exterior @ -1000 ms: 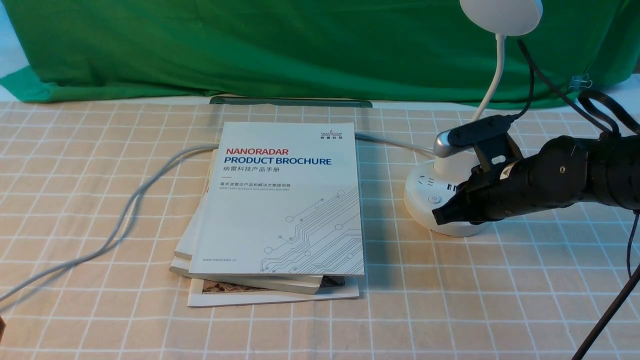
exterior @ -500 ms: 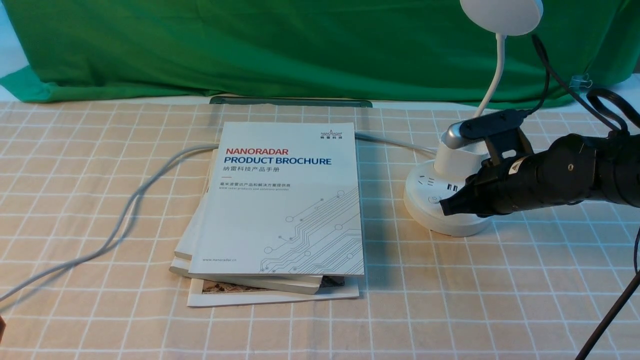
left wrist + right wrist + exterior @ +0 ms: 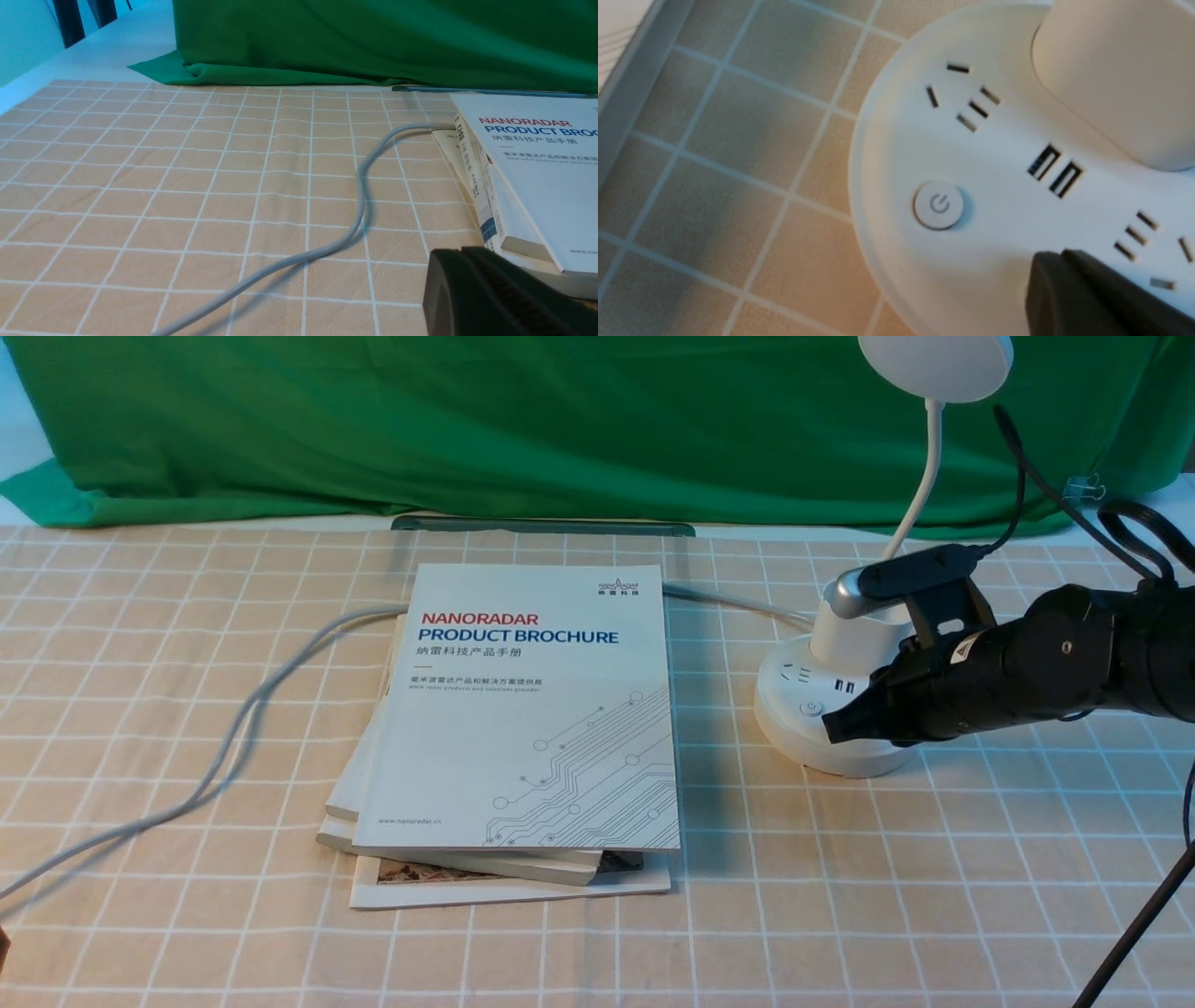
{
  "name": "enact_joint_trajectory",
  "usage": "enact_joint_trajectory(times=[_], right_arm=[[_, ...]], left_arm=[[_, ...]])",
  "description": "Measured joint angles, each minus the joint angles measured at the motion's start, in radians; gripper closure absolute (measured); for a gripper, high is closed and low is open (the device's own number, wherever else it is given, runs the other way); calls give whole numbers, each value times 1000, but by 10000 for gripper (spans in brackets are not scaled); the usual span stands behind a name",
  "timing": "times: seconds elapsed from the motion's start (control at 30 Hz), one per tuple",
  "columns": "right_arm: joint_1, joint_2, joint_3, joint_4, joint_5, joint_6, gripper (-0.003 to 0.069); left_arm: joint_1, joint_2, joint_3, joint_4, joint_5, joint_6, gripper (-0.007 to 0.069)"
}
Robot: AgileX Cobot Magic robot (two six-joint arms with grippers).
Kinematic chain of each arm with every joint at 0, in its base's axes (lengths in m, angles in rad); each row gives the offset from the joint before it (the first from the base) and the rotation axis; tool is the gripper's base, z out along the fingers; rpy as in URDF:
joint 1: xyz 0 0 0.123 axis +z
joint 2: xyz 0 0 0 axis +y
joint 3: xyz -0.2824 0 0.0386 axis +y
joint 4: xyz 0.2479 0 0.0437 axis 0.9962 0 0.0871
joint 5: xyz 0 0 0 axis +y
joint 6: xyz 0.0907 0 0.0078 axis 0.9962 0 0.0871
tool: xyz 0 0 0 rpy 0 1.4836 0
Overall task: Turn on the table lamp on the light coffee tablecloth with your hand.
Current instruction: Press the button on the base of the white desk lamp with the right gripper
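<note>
Tablecloth (image 3: 140, 644): light tan, thin white lines, square grid. Backdrop cloth (image 3: 467, 429): plain green. Table lamp (image 3: 794, 733): white all over, dark slots on base. Power button (image 3: 938, 205): pale grey-white, grey power symbol. Top brochure (image 3: 532, 709): white cover, red and blue title, fine grey circuit-trace pattern lower right. Cable (image 3: 358, 184): light grey. Right gripper (image 3: 834, 726): black. Bracket (image 3: 910, 574) above it: black, silver-grey end.

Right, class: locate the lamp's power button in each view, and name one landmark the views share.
Front view: power button on the base of the table lamp, just left of the right tool.
Left wrist view: not in it.
Right wrist view: power button, near centre.
Shared landmark: the checked tablecloth, in all three.
</note>
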Motion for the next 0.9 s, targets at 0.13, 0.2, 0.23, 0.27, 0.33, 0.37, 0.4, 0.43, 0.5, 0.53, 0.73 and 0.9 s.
enact_joint_trajectory(times=[0.13,0.2,0.23,0.27,0.33,0.37,0.4,0.43,0.5,0.53,0.73,0.9], right_arm=[[0,14,-2,0,-11,-4,629],[0,24,-7,0,-24,-2,629],[0,29,-8,0,-30,4,629],[0,31,-8,0,-35,8,629],[0,36,-9,2,-42,16,629],[0,37,-11,2,-42,27,629],[0,39,-11,3,-42,32,629],[0,39,-14,3,-42,35,629],[0,40,-15,3,-42,38,629],[0,40,-15,3,-42,38,629],[0,-12,-5,3,3,53,629],[0,-176,13,1,24,57,629]], left_arm=[[0,0,0,0,0,0,603],[0,0,0,0,0,0,603],[0,0,0,0,0,0,603],[0,0,0,0,0,0,603],[0,0,0,0,0,0,603],[0,0,0,0,0,0,603],[0,0,0,0,0,0,603],[0,0,0,0,0,0,603],[0,0,0,0,0,0,603],[0,0,0,0,0,0,603],[0,0,0,0,0,0,603],[0,0,0,0,0,0,603]])
